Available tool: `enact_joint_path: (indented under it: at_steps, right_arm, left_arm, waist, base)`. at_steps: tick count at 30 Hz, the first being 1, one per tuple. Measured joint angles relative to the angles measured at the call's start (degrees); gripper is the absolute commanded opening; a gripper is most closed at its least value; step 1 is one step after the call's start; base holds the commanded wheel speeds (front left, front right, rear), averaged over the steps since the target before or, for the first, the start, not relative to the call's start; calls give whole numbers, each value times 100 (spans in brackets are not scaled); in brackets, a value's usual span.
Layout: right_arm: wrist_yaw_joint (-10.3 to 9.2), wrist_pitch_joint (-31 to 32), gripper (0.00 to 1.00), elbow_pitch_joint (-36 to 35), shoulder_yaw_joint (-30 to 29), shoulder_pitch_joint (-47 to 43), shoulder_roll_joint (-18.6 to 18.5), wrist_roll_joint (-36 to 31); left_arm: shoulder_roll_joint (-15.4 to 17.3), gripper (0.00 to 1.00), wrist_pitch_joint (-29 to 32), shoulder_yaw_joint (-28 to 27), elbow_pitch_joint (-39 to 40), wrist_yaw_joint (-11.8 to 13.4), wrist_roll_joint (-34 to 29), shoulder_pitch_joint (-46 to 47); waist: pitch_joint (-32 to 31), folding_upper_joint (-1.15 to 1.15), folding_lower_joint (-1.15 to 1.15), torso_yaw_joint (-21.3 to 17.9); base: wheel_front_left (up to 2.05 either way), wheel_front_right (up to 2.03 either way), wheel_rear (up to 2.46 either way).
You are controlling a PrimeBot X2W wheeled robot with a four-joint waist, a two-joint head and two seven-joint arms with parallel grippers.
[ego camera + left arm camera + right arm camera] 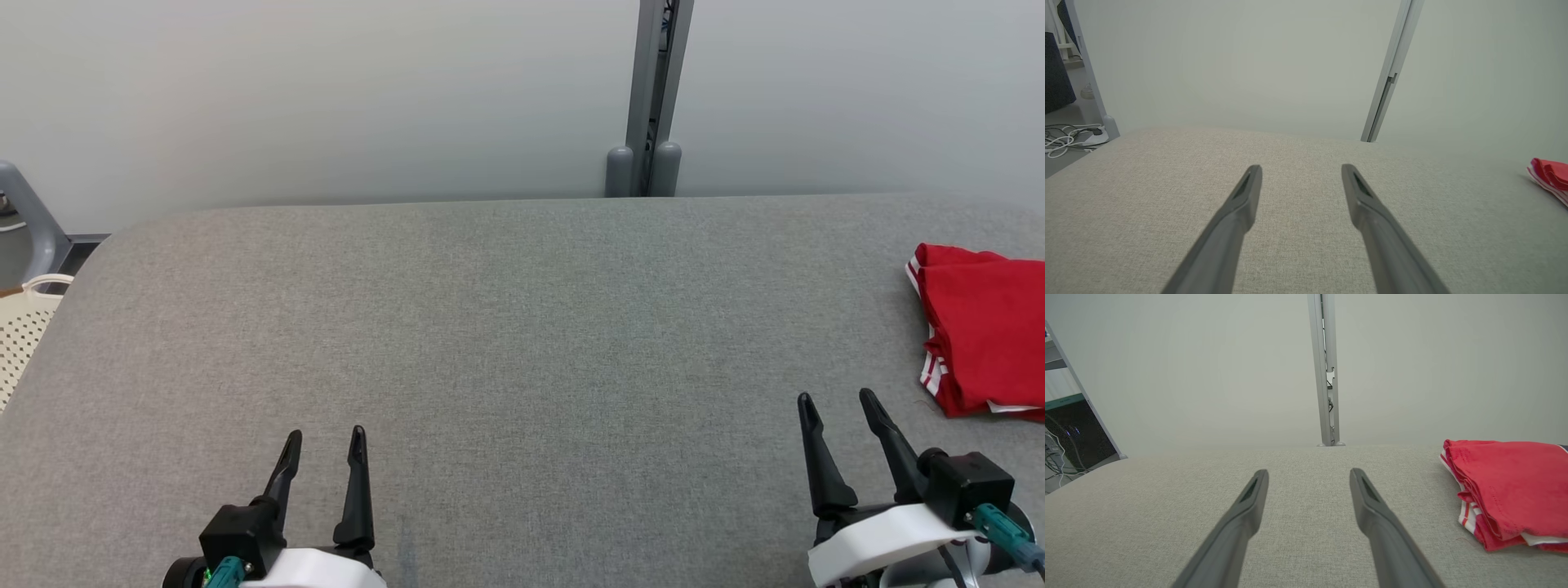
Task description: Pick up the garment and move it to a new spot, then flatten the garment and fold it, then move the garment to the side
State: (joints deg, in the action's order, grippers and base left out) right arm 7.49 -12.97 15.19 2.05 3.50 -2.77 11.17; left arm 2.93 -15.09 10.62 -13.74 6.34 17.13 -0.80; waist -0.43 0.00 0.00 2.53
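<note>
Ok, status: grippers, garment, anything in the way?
Left gripper open, empty. Right gripper open, empty. Red garment folded, right side of grey table, touched by neither. Nothing in the way.

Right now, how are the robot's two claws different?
The right gripper is close to the red garment; the left gripper is far from it. The right gripper's fingers lean left in the head view; the left gripper's point nearly straight up. Both are open and empty.

Head cam above table [490, 327] — wrist cams low, facing wall [326, 98]; all share garment [988, 327].
</note>
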Motion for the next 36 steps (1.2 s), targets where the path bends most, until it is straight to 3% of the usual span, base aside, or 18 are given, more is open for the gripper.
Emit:
enact_joint_path:
  at_steps: [29,30,36]
  right_arm:
    - [0,-43,100,99,-64,-30,0,91]
    - [0,-42,0,98,-60,-30,0,91]
    - [0,-12,0,372,-30,-240,82,100]
  left_arm:
    - [14,100,0,-38,-80,78,-51,0]
    - [15,0,0,-35,-80,79,-53,0]
    - [-32,0,12,-18,-349,75,-21,-169]
  waist:
    - [-20,0,0,59]
    - [-18,0,0,60]
    - [-17,0,0,59]
  base:
    - [0,0,0]
    - [0,0,0]
    - [0,0,0]
